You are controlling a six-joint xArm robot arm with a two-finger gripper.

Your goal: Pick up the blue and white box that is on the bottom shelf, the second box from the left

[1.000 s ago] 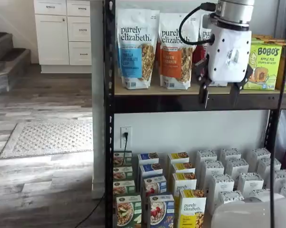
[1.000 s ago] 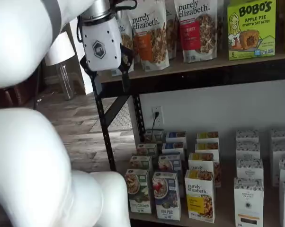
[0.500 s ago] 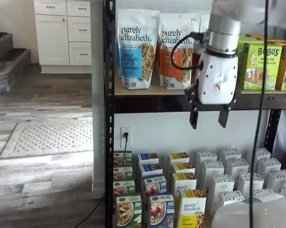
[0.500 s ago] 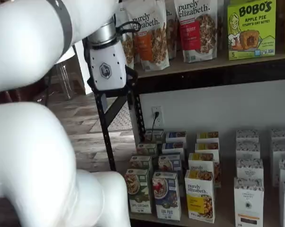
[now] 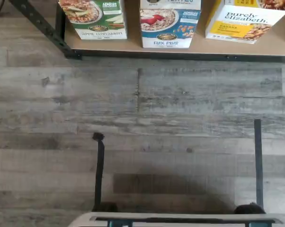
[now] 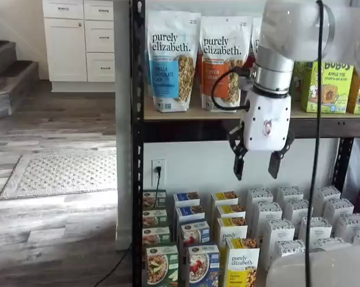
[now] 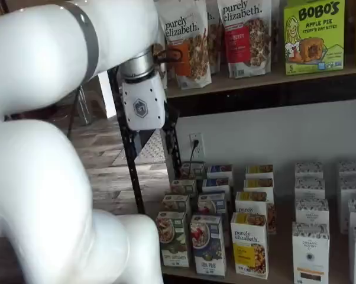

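Observation:
The blue and white box (image 6: 203, 266) stands at the front of the bottom shelf (image 7: 278, 277), between a green carton (image 6: 161, 266) and a yellow "purely elizabeth" carton (image 6: 242, 262). It also shows in a shelf view (image 7: 208, 245) and in the wrist view (image 5: 169, 22), with a granola bowl and red berries on it. My gripper (image 6: 256, 165) hangs just below the upper shelf board, well above the cartons. Its two black fingers are open with a plain gap and hold nothing. In a shelf view (image 7: 149, 137) its fingers merge with the black post.
Tall granola bags (image 6: 171, 60) and green Bobo's boxes (image 6: 329, 86) stand on the upper shelf. Rows of white cartons (image 6: 299, 224) fill the right of the bottom shelf. A black rack post (image 6: 137, 143) is at the left. The wood floor (image 5: 142, 118) lies before the shelf.
The gripper has come down from the upper shelf level to just below its board and moved a little to the left. Its fingers stay open and empty.

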